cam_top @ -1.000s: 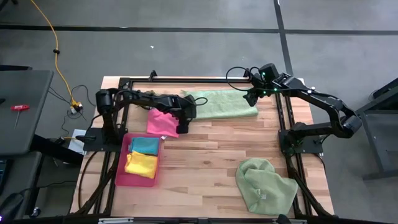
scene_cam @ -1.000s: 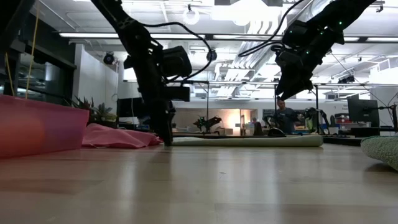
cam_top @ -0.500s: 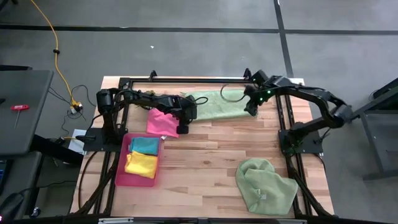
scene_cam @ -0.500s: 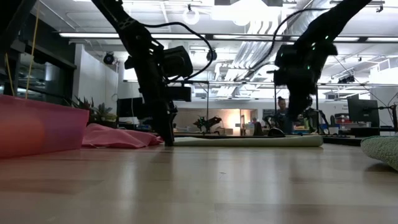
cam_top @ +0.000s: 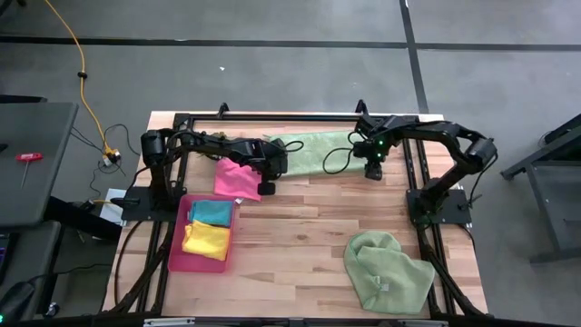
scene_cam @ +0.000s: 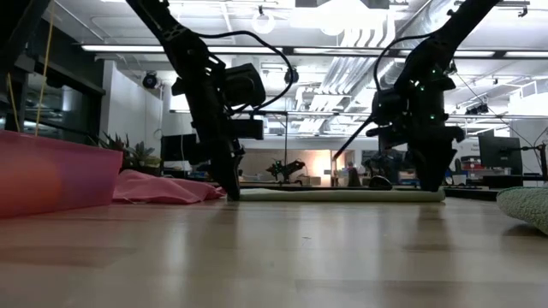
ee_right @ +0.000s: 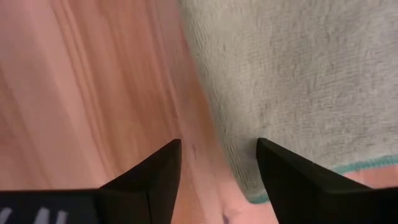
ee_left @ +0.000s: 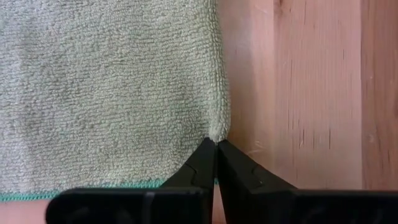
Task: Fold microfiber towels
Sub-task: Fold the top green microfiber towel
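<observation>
Pinching the near left corner of the pale green microfiber towel (cam_top: 320,153), the left gripper (ee_left: 216,144) has its fingers fully together on the cloth's edge. That flat green cloth lies along the far side of the light wooden table (cam_top: 300,227), its long axis running left to right between the two arms. The right gripper (ee_right: 217,155) hovers with fingers spread wide over the towel's near right corner, straddling the edge and holding nothing. Compared with a second ago, the left fingers have closed from open, and the right arm has come down from above the towel's right end to this corner
</observation>
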Tool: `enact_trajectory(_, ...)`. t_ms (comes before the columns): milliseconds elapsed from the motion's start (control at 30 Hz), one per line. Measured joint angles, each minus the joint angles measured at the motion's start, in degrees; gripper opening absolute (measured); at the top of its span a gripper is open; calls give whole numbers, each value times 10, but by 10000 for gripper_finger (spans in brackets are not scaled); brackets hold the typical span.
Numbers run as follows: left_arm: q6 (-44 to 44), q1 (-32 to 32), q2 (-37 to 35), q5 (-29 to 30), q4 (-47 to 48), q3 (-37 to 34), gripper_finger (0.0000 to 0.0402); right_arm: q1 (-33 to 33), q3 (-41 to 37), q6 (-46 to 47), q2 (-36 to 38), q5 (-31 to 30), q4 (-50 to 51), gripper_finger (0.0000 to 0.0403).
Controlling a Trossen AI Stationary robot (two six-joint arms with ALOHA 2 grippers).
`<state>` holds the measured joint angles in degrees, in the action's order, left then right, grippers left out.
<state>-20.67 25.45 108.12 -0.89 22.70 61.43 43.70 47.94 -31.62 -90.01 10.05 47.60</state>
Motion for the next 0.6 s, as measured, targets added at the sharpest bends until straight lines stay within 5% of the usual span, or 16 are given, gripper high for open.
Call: enact_trajectory(600, 6, 0, 0, 2, 0, 0, 1, -8, 0, -4, 0, -62, -21, 158)
